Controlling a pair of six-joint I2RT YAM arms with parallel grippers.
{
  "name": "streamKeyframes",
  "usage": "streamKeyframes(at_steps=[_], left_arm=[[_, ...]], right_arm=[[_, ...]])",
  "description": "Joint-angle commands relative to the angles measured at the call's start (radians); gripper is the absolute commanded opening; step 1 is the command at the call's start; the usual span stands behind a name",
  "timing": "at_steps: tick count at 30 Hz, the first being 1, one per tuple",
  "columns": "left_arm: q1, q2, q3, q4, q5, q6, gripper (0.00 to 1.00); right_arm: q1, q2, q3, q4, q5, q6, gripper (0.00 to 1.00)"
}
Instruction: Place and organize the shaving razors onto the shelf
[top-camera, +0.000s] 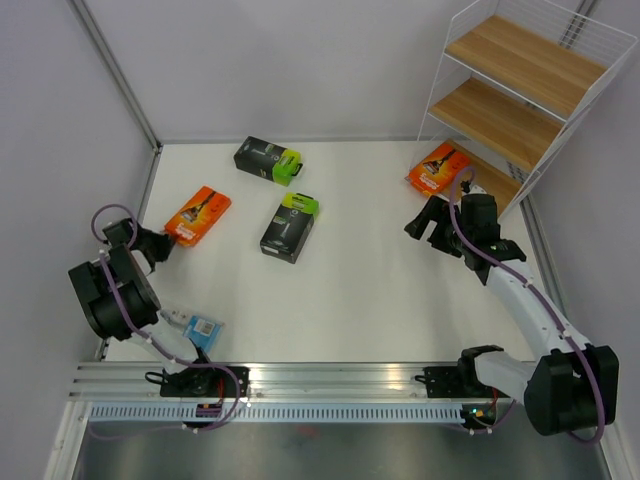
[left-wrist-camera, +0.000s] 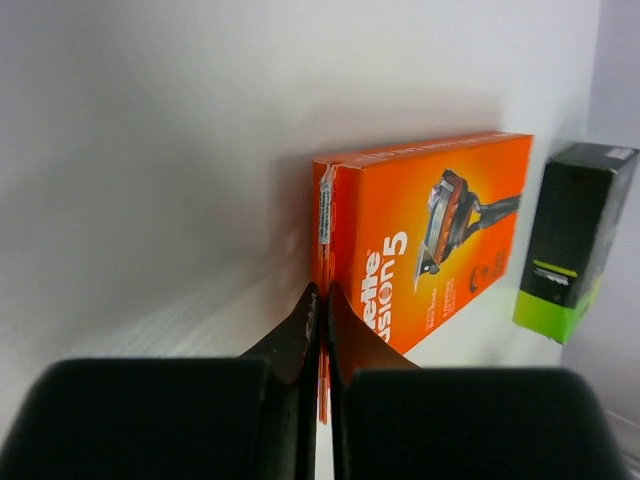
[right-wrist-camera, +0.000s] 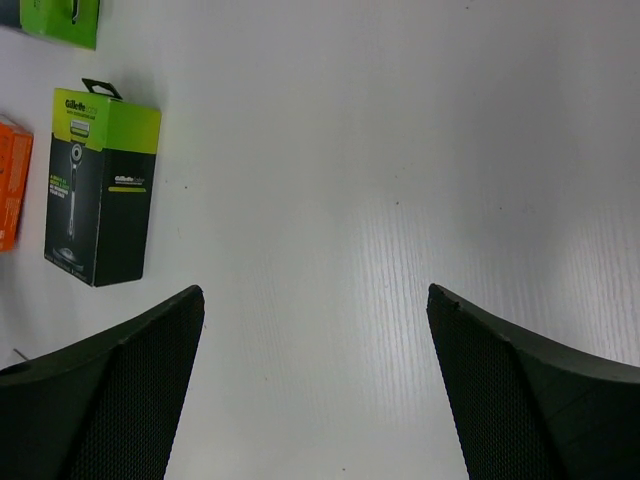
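An orange razor pack (top-camera: 198, 214) lies at the table's left. My left gripper (top-camera: 165, 243) is shut on the thin near edge of this orange pack (left-wrist-camera: 430, 230), which runs between the closed fingers of the gripper (left-wrist-camera: 322, 300). A second orange pack (top-camera: 438, 167) lies at the front of the shelf's (top-camera: 520, 70) lowest board. Two black boxes with lime-green ends (top-camera: 268, 160) (top-camera: 289, 227) lie mid-table. A clear blister with blue card (top-camera: 195, 325) lies by the left base. My right gripper (top-camera: 425, 225) hovers open near the shelf, with only bare table between its fingers (right-wrist-camera: 315, 300).
The white wire shelf stands at the back right, against the wall. White walls close the table at left and back. An aluminium rail (top-camera: 330, 380) runs along the near edge. The right wrist view shows two black boxes (right-wrist-camera: 100, 190) to the left.
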Motion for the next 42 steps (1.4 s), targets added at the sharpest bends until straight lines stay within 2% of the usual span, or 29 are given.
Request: streamKeyframes(at_steps=[1, 7, 10, 14, 17, 21, 25, 26, 29, 32, 35, 42], left_arm=[[0.001, -0.148, -0.012, 0.075, 0.100, 0.027, 0.02], [-0.032, -0.306, 0.045, -0.044, 0.154, 0.061, 0.02], [-0.063, -0.371, 0.046, -0.064, 0.166, -0.009, 0.02], [-0.108, -0.417, 0.048, -0.141, 0.131, -0.125, 0.02], [-0.199, -0.483, 0.060, -0.150, 0.080, -0.139, 0.02], [-0.391, -0.540, 0.193, -0.243, 0.004, -0.105, 0.02], [-0.538, -0.563, 0.282, -0.264, -0.079, -0.100, 0.02], [-0.616, -0.561, 0.314, -0.262, -0.114, -0.099, 0.02], [-0.747, -0.519, 0.386, -0.262, -0.167, -0.065, 0.02], [-0.880, -0.436, 0.449, -0.247, -0.193, -0.050, 0.02], [-1.006, -0.339, 0.486, -0.195, -0.221, -0.062, 0.02], [-1.221, -0.059, 0.624, -0.020, -0.271, -0.154, 0.02]], right_arm=[[0.004, 0.018, 0.081, 0.014, -0.004, -0.010, 0.98], [0.004, -0.022, -0.012, 0.079, -0.030, 0.080, 0.98], [0.004, -0.067, -0.053, 0.078, -0.060, 0.140, 0.98], [0.004, -0.163, -0.090, 0.026, -0.005, 0.151, 0.98], [0.004, -0.243, -0.087, -0.063, 0.071, 0.120, 0.98], [0.002, -0.324, -0.060, -0.224, 0.196, 0.155, 0.98], [0.001, -0.389, -0.127, -0.230, 0.099, 0.232, 0.98], [0.001, -0.425, -0.139, -0.234, 0.099, 0.249, 0.98], [0.001, -0.508, -0.153, -0.289, 0.154, 0.293, 0.98], [0.001, -0.582, -0.100, -0.426, 0.356, 0.352, 0.98], [0.001, -0.643, -0.025, -0.451, 0.465, 0.279, 0.98], [0.001, -0.541, 0.250, -0.534, 0.559, 0.143, 0.98]])
